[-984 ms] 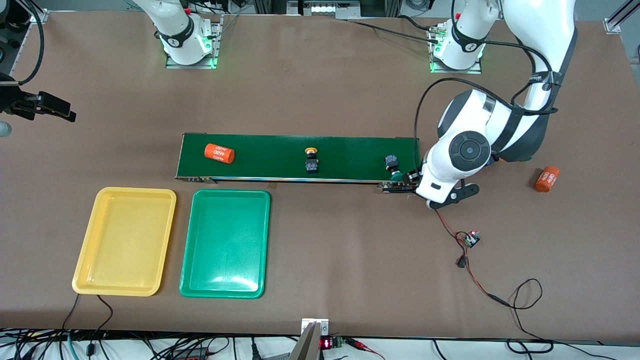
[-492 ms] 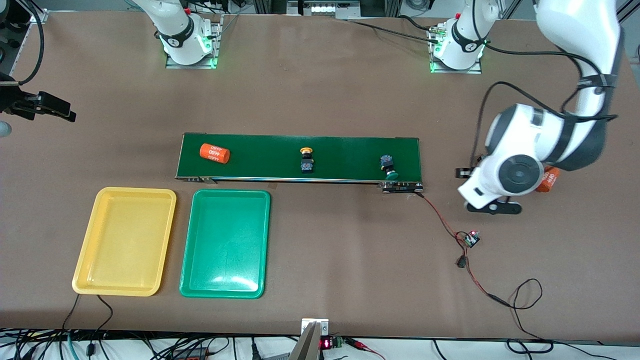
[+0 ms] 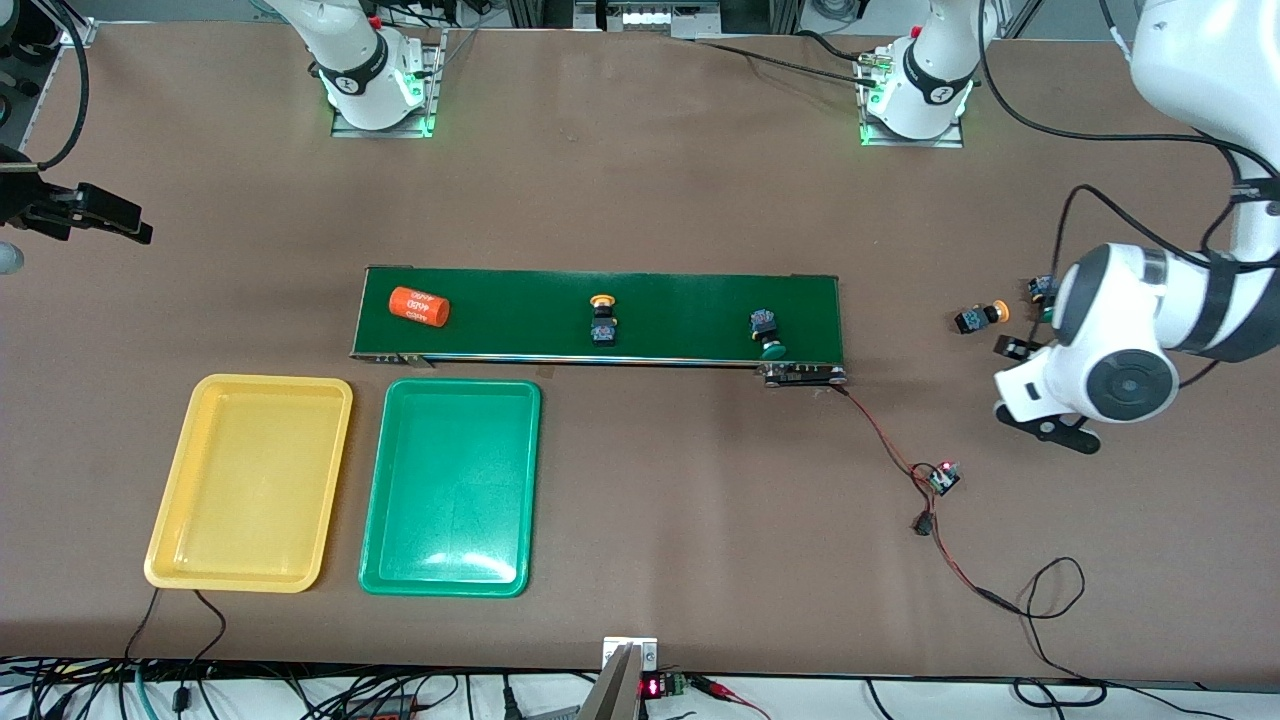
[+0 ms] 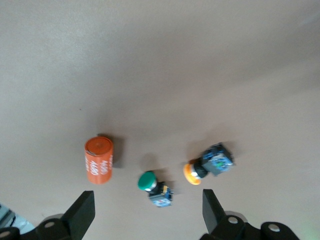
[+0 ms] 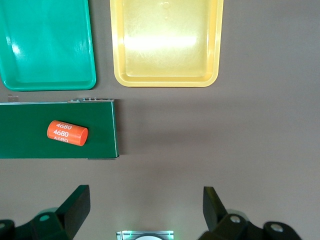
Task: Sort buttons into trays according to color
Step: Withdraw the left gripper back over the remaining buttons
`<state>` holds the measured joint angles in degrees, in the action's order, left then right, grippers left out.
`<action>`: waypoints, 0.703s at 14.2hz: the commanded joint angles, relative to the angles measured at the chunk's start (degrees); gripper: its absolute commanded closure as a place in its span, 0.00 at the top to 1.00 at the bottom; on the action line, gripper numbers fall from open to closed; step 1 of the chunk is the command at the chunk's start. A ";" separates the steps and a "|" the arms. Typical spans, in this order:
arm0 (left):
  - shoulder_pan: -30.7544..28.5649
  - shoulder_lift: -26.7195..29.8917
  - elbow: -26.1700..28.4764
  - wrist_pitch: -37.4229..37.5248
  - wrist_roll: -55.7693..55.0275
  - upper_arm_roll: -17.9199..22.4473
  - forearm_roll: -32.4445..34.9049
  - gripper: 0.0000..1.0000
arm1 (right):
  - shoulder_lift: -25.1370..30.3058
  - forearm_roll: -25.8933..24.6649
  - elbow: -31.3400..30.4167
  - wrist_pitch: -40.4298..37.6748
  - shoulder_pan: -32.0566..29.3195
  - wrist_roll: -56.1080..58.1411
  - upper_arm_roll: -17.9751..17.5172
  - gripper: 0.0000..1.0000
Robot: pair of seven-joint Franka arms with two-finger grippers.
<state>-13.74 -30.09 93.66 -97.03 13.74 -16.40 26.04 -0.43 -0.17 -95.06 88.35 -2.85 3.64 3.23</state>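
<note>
Where the left jaws hang wide apart over the brown table [image 3: 640, 180], holding nothing, we see a green button [image 4: 154, 187] and a yellow-orange button [image 4: 209, 164] lying on their sides below the gap. They lie near each other without touching, with an orange cylinder [image 4: 98, 160] beside them. Two more buttons, one yellow [image 3: 601, 322] and one green [image 3: 767, 335], lie on the dark-green belt [image 3: 680, 298]. At six o'clock from the belt's right-arm end, nearer the front camera, a yellow tray [image 3: 250, 383] and a green tray [image 3: 462, 386] sit side by side. The right arm waits, its jaws spread above the bare table beyond that belt end.
</note>
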 commanded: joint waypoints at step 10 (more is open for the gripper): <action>-9.99 -8.23 -0.76 -10.01 19.48 0.14 10.26 0.95 | -0.27 0.08 0.67 -0.73 -0.05 0.41 -0.33 1.00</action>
<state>-23.52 -37.36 93.71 -106.07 31.55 -16.14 34.25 -0.45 -0.17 -95.06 88.36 -2.80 3.64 3.16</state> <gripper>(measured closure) 0.048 0.000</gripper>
